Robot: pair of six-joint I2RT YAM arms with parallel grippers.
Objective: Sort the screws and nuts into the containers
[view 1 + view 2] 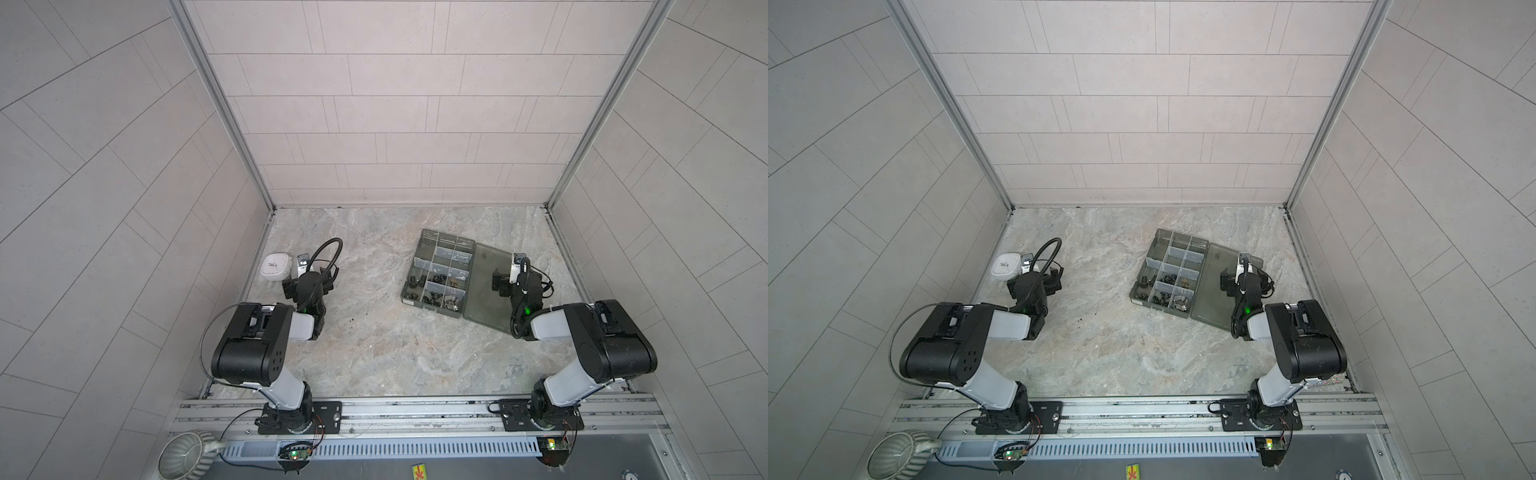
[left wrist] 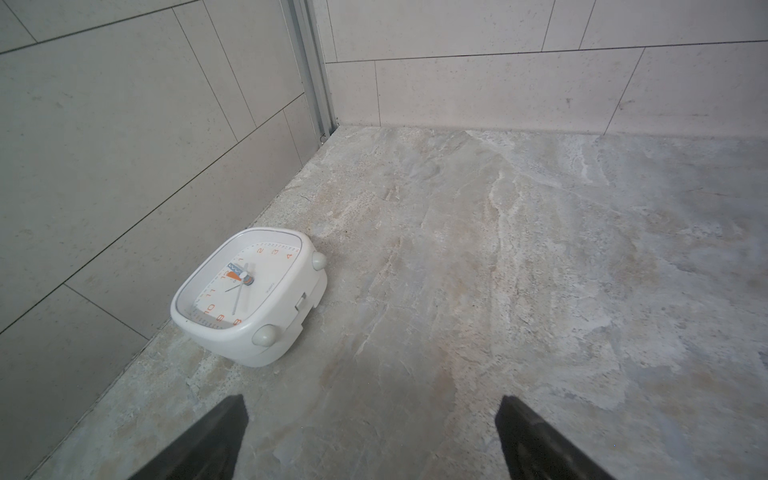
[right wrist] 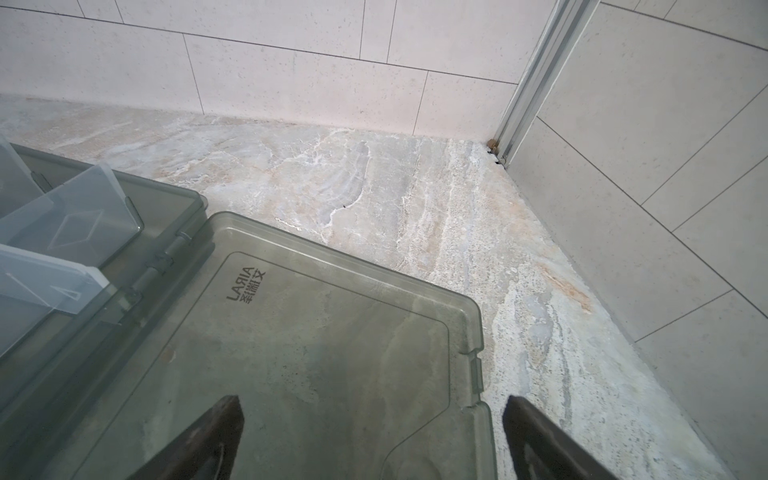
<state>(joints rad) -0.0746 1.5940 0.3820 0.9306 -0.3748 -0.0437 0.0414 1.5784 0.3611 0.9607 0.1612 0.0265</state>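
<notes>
The containers (image 1: 445, 250) are compartments of a smoky-grey organizer box that lies open right of centre, also in the other top view (image 1: 1177, 249). Its flat lid (image 1: 486, 286) is folded out to the right. Small black screws (image 1: 415, 282) and nuts (image 1: 438, 278), some silver and brass, fill the near compartments; the far ones look bare. My right gripper (image 1: 517, 262) hovers open over the lid's (image 3: 311, 332) right edge, nothing between its fingers (image 3: 232, 419). My left gripper (image 1: 302, 262) is open at the far left, over bare table (image 2: 457, 291), away from the box.
A white alarm clock (image 2: 245, 295) lies face up by the left wall, just beside my left gripper (image 2: 372, 399). A few dark specks (image 1: 351, 320) dot the table's middle. A ribbed grey mug (image 1: 187, 457) stands off the table at the front left.
</notes>
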